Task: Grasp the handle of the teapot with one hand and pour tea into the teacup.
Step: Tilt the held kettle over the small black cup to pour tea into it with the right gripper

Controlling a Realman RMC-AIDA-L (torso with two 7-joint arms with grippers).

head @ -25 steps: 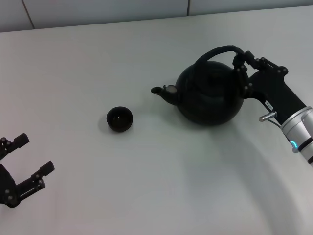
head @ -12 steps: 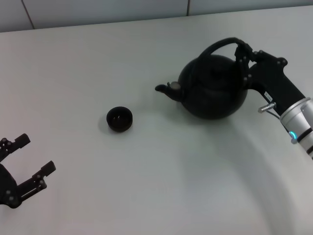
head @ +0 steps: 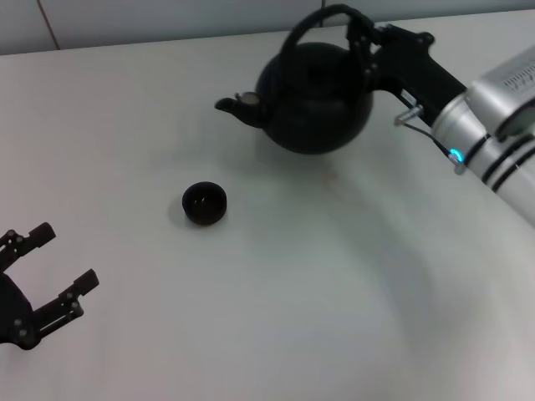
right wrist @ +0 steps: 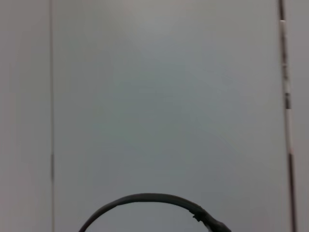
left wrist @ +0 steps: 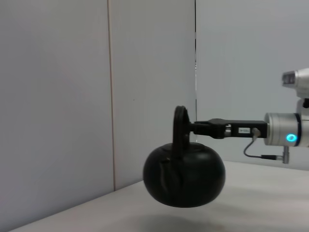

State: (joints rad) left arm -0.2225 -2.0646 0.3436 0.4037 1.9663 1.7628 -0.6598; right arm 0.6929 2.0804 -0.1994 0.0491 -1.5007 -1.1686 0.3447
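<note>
Gripping the handle (head: 322, 17) near its right end, right hand (head: 361, 42) clamped on that black hoop and held the teapot (head: 309, 96) aloft. Confirmed in the left wrist view: teapot (left wrist: 184, 176) hung clear of the worktop (left wrist: 260, 203), with a shadow beneath it and the hand reaching in level from the side to the handle (left wrist: 180, 128). Pointed its spout (head: 238, 107) toward the robot's left, roughly level, possibly tipped a touch down. Sat on the worktop (head: 276, 284) well apart from the pot: teacup (head: 205, 203), upright, nearer the robot and left of the spout. Looked dark inside; contents hard to judge from the head view. Showed in the right wrist view only the arch of the handle (right wrist: 145, 200) against a pale wall. Rested low at the near left edge, far from both cup and pot: left hand (head: 50, 271), fingers spread apart and holding nothing.
</note>
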